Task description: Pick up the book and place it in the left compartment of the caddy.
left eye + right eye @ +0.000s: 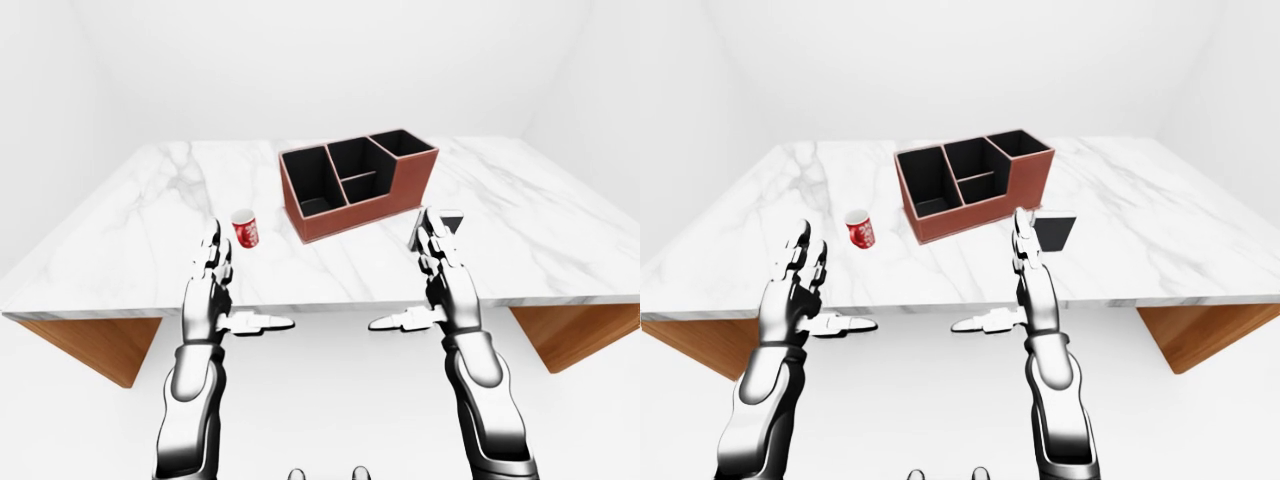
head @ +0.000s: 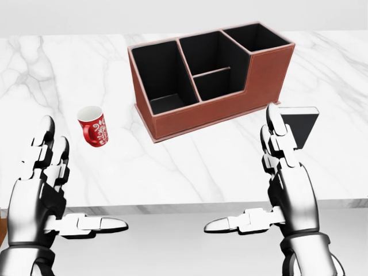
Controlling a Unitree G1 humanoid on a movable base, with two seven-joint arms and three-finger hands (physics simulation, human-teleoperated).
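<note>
Two hands are raised in my head view, both with fingers spread and grasping nothing. My left hand (image 2: 43,190) stands low at the left edge, fingers up and thumb pointing toward the middle, clear of everything on the marble table (image 2: 201,167). My right hand (image 2: 284,178) stands at the lower right in the same pose, its upper fingertips (image 2: 275,119) overlapping the near edge of the book (image 2: 303,123) in this view; I cannot tell whether they touch it.

The book, black-covered with a pale page edge on top, stands on the table just right of the caddy's lower right corner, not inside it. In the right-eye view it shows more fully, just right of my right hand.

The caddy (image 2: 253,80) is a reddish-brown box with black insides, set at an angle near the table's middle. Its left compartment (image 2: 164,75) is the large one nearest the mug; the middle section is split by a low divider, and a third bay sits at the upper right.

A red patterned mug (image 2: 94,126) stands upright, left of the caddy and well apart from it.
</note>
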